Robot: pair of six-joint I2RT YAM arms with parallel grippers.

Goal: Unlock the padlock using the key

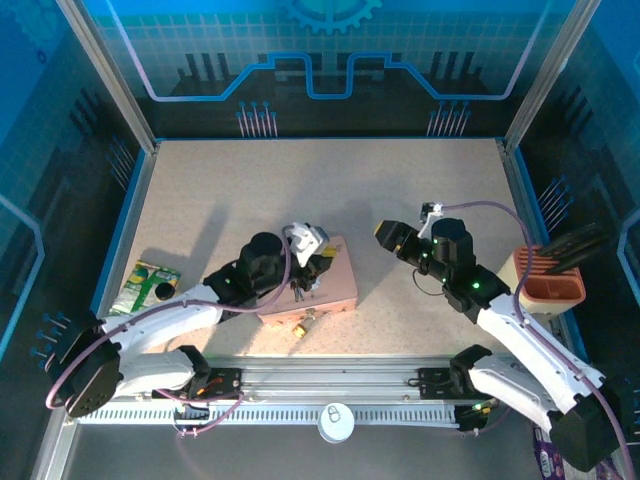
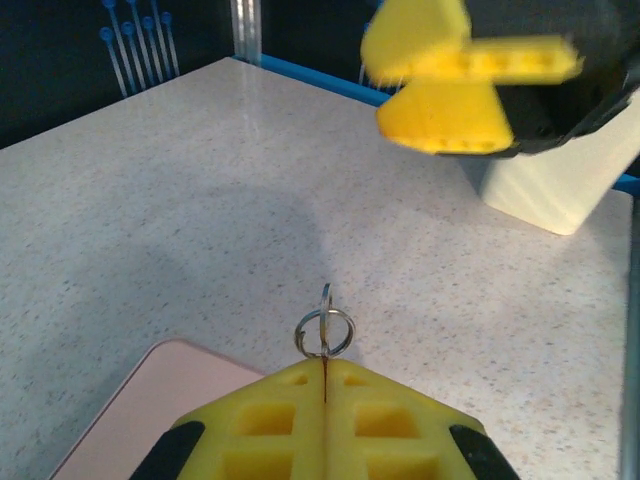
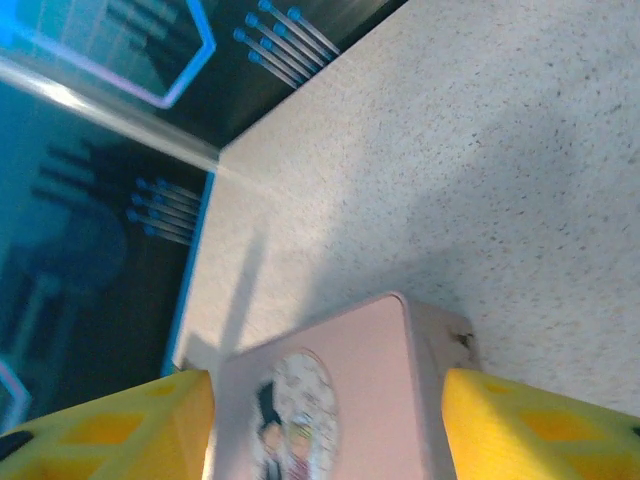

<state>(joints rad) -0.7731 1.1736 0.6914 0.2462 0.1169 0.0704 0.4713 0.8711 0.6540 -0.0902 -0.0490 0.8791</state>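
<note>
Top external view: brass padlock [image 1: 303, 328] lies on the speckled table [image 1: 420, 180], just near of the flat pink tin [image 1: 335, 285]; left gripper [image 2: 324, 372], above the tin, is pinched tight on the thin metal key [image 2: 324, 332], looped end protruding; right gripper [image 3: 330, 410] stands wide, empty; advisably, it should take the key by its ring from the left gripper.

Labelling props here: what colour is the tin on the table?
The tin is pink, with cartoon figures; right wrist view.
</note>
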